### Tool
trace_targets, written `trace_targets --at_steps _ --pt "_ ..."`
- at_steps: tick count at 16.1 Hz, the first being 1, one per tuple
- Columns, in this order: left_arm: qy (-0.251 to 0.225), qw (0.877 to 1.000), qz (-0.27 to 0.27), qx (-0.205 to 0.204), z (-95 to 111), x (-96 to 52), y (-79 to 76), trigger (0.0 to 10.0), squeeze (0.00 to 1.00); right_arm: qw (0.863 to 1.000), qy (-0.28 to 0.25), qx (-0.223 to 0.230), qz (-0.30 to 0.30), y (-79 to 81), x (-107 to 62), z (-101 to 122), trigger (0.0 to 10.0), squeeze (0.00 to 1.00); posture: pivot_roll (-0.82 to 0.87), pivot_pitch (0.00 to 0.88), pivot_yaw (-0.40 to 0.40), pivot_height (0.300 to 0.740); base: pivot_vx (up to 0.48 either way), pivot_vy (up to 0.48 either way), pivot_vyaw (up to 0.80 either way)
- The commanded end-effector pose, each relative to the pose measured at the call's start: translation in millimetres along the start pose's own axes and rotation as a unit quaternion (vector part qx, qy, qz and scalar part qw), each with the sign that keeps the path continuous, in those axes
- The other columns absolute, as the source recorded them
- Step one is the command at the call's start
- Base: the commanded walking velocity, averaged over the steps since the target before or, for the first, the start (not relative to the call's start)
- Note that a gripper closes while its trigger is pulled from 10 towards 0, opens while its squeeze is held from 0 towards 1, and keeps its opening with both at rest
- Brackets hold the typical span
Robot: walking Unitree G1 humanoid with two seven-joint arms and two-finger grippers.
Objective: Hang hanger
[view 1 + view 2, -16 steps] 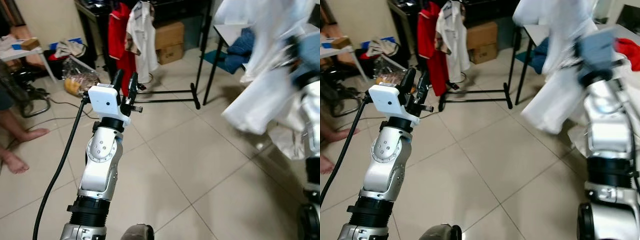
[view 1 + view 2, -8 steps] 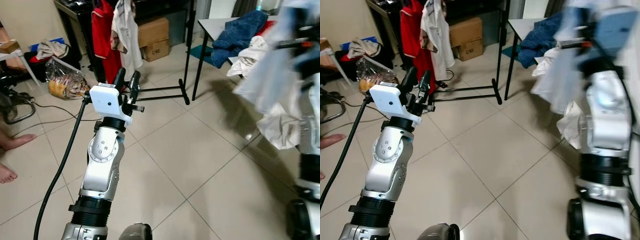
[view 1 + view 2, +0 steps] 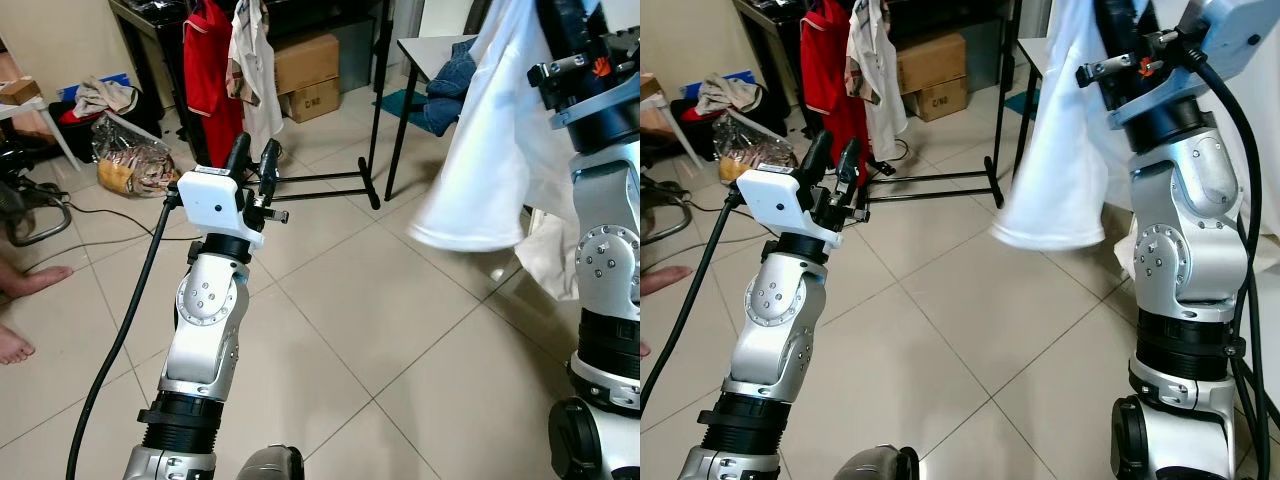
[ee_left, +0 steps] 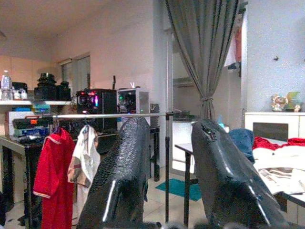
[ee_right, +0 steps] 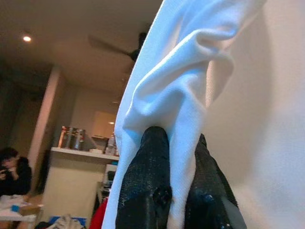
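Observation:
A white garment (image 3: 490,150) hangs from my raised right arm at the right. In the right wrist view my right gripper (image 5: 178,136) is shut on a fold of that white cloth (image 5: 181,86). I cannot make out a hanger inside the garment. My left gripper (image 3: 253,150) is held up at centre left, open, with nothing between its fingers (image 4: 128,162). It points toward the black clothes rack (image 3: 375,100), whose top rail (image 4: 109,115) carries a red shirt (image 3: 205,70) and a white shirt (image 3: 255,60).
A table (image 3: 430,45) piled with clothes stands behind the garment. Cardboard boxes (image 3: 305,70) sit under the rack, and its base bar (image 3: 330,180) lies on the tiled floor. A plastic bag (image 3: 130,165) and a person's bare feet (image 3: 30,280) are at the left.
My right arm has swung the white garment in toward the centre, and it is still swinging, its lower edge blurred. The view shifted earlier. My left arm has not moved.

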State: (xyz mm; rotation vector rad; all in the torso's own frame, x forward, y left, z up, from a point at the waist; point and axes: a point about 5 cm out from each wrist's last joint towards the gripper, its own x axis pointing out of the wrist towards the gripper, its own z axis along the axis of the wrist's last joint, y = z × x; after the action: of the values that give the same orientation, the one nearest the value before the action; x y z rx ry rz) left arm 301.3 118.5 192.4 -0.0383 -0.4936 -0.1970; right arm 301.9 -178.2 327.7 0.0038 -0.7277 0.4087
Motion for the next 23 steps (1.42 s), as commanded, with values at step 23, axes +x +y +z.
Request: trace_targets --at_steps 23 --pt "0.007 1.000 -0.016 -0.005 -3.1 -2.9 -5.7 10.0 0.00 0.925 0.223 0.166 0.260 81.0 -45.9 -53.5 10.0 0.00 0.12 0.000 0.031 0.740 0.000 0.000 0.00"
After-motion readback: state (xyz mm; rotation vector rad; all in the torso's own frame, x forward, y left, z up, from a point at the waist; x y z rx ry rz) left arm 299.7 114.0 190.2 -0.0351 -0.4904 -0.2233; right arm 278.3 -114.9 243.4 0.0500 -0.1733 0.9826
